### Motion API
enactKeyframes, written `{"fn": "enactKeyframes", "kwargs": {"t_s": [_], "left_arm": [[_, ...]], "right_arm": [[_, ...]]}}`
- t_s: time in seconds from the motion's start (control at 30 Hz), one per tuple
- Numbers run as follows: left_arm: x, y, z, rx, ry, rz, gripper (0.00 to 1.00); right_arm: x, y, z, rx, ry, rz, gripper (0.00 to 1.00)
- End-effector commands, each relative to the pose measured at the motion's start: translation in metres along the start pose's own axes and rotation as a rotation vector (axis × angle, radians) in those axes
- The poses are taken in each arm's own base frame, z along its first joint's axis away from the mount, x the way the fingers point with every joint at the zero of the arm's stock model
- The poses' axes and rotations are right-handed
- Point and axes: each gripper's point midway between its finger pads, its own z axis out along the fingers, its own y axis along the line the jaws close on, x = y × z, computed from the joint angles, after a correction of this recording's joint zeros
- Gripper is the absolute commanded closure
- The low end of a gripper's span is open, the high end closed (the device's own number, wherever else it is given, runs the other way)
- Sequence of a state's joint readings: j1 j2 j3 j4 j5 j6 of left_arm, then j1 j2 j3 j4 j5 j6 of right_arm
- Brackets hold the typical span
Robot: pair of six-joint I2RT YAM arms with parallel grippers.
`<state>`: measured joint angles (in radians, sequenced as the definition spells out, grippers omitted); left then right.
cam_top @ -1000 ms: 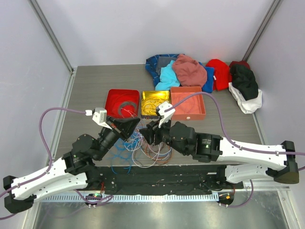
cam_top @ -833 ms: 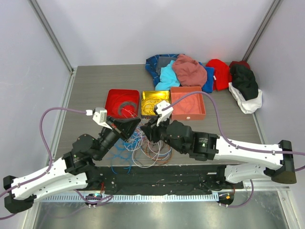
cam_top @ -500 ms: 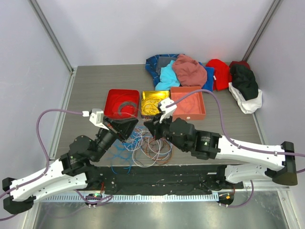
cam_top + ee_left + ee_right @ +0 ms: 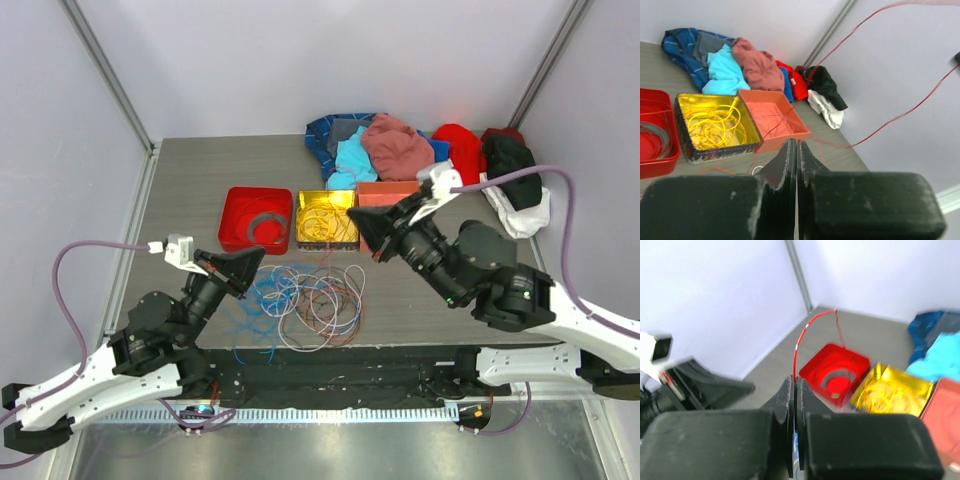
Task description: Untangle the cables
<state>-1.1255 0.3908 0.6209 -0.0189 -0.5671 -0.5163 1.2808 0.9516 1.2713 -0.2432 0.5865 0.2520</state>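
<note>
The cables [image 4: 315, 300] lie as a loose tangle of blue, white, orange and red loops on the table between the two arms. My right gripper [image 4: 363, 226] hangs raised over the orange tray [image 4: 385, 189]. It is shut on a thin red cable [image 4: 801, 340], which arcs up out of its jaws [image 4: 796, 379]. My left gripper [image 4: 255, 264] is shut at the tangle's left edge. In the left wrist view, red cable strands [image 4: 900, 117] run from near its tips [image 4: 794, 142] up to the right. Whether one is pinched there is hidden.
A red tray [image 4: 232, 205] holding a grey coil, a yellow tray [image 4: 303, 232] of yellow cable and the orange tray stand in a row behind the tangle. A heap of coloured clothes [image 4: 400, 145] lies at the back right. Mauve hoses loop beside both arms.
My right gripper has shut on the red cable and lifted up and back to the right, off the tangle. My left gripper has drawn back to the left. The tangle has spread a little.
</note>
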Motion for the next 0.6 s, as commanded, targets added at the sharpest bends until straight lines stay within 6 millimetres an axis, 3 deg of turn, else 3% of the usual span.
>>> {"fn": "enactKeyframes", "kwargs": {"t_s": [0.0,0.03,0.1,0.23,0.3,0.33,0.4,0.57], "left_arm": [[-0.001,0.011,-0.004,-0.049,-0.002,-0.004,0.94],[0.004,0.015,-0.005,-0.060,0.008,0.000,0.89],[0.007,0.018,-0.007,-0.068,0.007,-0.011,0.83],[0.025,0.026,-0.007,-0.076,0.032,-0.022,0.49],[0.035,0.027,-0.006,-0.075,0.051,-0.026,0.31],[0.038,0.027,-0.006,-0.075,0.060,-0.026,0.28],[0.045,0.025,-0.004,-0.067,0.080,-0.034,0.24],[0.057,0.024,-0.003,-0.060,0.115,-0.051,0.23]], "right_arm": [[-0.070,-0.017,-0.014,0.096,-0.123,-0.072,0.99],[-0.092,-0.018,-0.018,0.112,-0.160,-0.065,0.99],[-0.111,-0.025,-0.022,0.151,-0.192,-0.098,0.99],[-0.155,-0.027,-0.032,0.181,-0.265,-0.100,0.99],[-0.163,-0.024,-0.029,0.182,-0.272,-0.114,0.99],[-0.176,-0.023,-0.033,0.179,-0.293,-0.103,0.99],[-0.182,-0.020,-0.030,0.186,-0.295,-0.117,0.99],[-0.176,-0.027,-0.023,0.255,-0.273,-0.158,0.99]]}}
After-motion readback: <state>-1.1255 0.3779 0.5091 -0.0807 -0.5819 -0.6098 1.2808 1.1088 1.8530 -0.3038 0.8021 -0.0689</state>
